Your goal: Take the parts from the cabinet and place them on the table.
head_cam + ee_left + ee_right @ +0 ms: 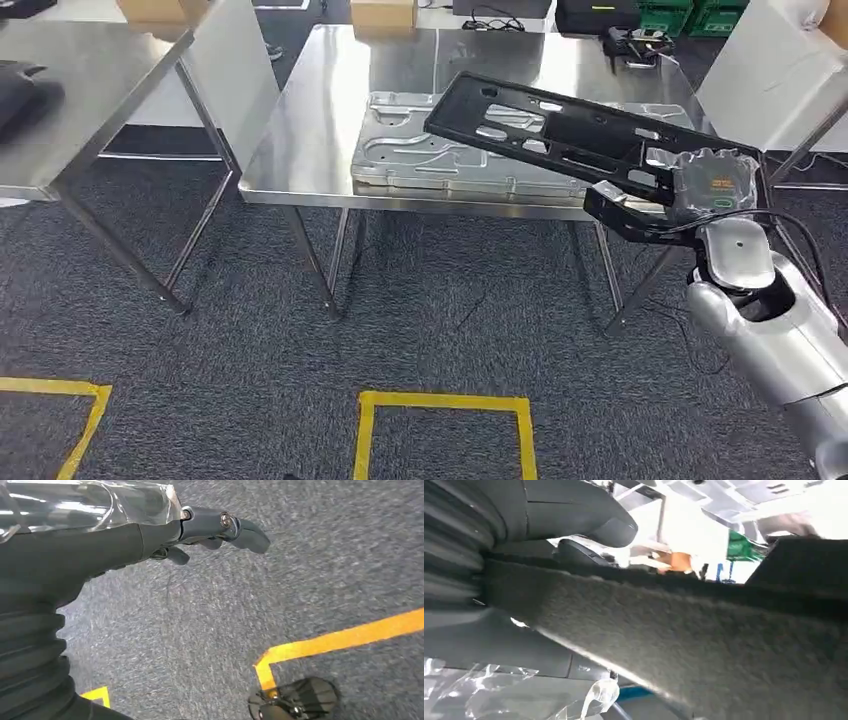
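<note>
Gripping long black part (560, 135) by its near end at right of frame, right hand (640, 210) raised, part tilted over grey metal panel (400, 150) on steel table (310, 120), left hand (150, 535) hanging over carpet (300, 580), fingers loosely curled, holding nothing.

Right hand (640, 205) fingers hidden under black panel (570, 130); grey plate (420, 150) on bench (300, 110) partly covered toward 3 o'clock.

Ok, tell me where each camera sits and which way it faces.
Head view: high on the body, looking down at the steel table; the right hand holds the black panel above a metal plate.
Left wrist view: behind the left hand, facing carpet and yellow tape.
Right wrist view: behind the right hand, against the panel's underside.
Shared: head and right wrist show the panel.
</note>
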{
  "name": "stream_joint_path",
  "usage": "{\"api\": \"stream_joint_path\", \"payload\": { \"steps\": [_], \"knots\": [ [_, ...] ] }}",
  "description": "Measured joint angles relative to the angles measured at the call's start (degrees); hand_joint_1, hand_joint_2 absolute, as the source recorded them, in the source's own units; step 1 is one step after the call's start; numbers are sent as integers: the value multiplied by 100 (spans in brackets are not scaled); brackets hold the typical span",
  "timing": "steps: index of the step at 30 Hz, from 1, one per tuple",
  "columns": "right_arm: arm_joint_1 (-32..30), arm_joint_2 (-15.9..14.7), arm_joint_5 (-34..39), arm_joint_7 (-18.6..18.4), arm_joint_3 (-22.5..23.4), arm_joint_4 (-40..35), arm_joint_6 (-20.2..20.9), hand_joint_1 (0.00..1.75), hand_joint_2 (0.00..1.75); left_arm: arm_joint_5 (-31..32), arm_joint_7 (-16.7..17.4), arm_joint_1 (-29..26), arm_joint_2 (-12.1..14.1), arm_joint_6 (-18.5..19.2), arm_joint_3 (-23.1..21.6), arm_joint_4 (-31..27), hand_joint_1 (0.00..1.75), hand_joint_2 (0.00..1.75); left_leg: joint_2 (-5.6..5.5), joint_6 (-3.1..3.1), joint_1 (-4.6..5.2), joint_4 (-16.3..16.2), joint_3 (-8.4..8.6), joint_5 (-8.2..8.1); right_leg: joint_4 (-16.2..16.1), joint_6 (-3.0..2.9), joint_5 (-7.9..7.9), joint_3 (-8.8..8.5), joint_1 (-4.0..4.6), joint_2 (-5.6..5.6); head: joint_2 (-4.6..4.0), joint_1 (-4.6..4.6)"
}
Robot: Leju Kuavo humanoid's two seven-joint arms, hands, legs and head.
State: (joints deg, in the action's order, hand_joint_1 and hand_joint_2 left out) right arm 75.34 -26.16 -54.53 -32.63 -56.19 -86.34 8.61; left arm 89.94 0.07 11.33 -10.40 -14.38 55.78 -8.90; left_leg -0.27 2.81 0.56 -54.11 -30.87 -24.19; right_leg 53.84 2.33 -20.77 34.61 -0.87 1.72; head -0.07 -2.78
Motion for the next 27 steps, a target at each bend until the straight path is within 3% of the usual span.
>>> {"api": "stream_joint_path", "payload": {
  "steps": [5,17,27],
  "knots": [
    [-46,140,13,247,-68,-148,-203,175,175,-57,81,3,-7,0,26,0,0,175,-3,47,34,-3,-15,21,-39,69,49,-7,-31,-1,0,-2],
    [-75,820,361,614,-194,-188,-343,175,175,-33,114,9,-11,103,133,0,0,175,-2,56,31,0,-18,16,-38,94,40,3,-25,-2,0,0],
    [-36,1025,422,607,-269,-61,-339,175,175,7,114,7,-20,112,142,0,0,175,-2,55,18,0,-19,17,-37,92,40,3,-13,-5,0,0]
  ]
}}
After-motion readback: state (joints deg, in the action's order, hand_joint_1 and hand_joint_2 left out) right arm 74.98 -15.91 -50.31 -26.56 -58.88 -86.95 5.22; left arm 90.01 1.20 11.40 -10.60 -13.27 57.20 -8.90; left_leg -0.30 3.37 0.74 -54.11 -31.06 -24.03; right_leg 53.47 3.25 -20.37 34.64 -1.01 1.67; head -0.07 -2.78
